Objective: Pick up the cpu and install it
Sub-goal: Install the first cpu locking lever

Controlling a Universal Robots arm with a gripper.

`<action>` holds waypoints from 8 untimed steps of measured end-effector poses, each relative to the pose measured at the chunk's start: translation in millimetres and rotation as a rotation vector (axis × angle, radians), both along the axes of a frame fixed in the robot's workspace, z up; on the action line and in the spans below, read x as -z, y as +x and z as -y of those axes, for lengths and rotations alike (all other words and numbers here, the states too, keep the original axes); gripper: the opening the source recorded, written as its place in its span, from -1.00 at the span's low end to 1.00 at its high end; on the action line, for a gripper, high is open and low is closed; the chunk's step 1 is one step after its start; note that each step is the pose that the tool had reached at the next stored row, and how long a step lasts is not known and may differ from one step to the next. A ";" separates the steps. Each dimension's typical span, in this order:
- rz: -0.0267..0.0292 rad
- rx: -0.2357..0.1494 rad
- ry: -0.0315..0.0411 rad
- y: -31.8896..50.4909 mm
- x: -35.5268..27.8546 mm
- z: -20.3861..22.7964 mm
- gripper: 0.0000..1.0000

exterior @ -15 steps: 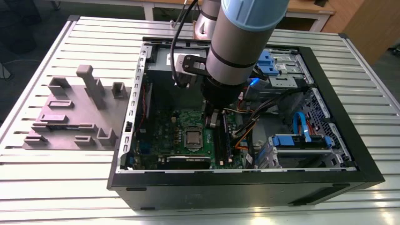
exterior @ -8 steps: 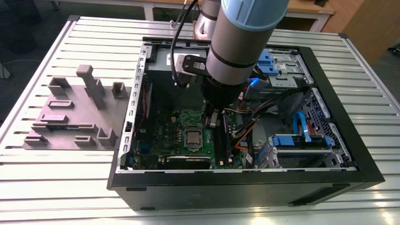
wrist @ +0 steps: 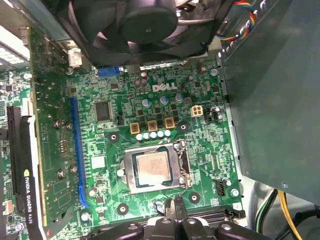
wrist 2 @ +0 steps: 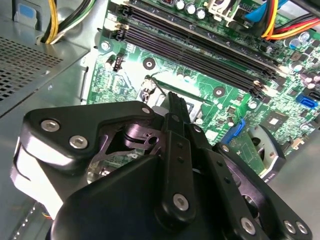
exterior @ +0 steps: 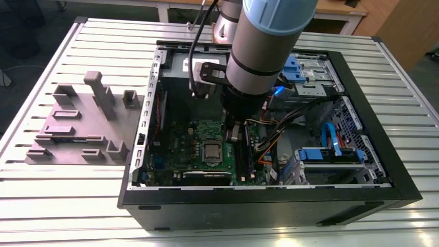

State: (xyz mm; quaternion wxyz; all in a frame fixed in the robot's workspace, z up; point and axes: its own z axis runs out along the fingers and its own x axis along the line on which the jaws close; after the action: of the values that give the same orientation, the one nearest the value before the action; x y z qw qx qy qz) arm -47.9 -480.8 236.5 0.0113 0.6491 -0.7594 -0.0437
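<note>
Slatted table (exterior: 89, 206), open case (exterior: 384, 170): arm (exterior: 264, 56) upright above seated cpu (wrist: 152, 168).

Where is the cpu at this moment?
The cpu sits in the motherboard socket inside the open computer case, seen in the first wrist view and, in the exterior view, below the arm.

Room above cpu (wrist: 152, 169) — fan (wrist: 142, 25), graphics card (wrist: 25, 165) flanking

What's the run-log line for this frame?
cpu: seated in motherboard socket | tool: above board beside socket, holding nothing visible | case: open
</note>
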 end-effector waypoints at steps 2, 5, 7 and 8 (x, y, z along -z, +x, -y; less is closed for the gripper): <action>0.0000 -0.005 -0.0004 -0.1 0.3 2.0 -0.80; 0.0000 -0.015 -0.0003 -0.1 2.6 5.0 -0.80; -0.0001 -0.023 -0.0002 -0.1 4.7 6.5 -0.80; -0.0002 -0.027 -0.0004 -0.1 5.8 7.4 -0.80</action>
State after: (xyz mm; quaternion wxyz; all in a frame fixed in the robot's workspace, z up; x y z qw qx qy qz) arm -48.0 -488.2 230.7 0.0121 0.6594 -0.7504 -0.0434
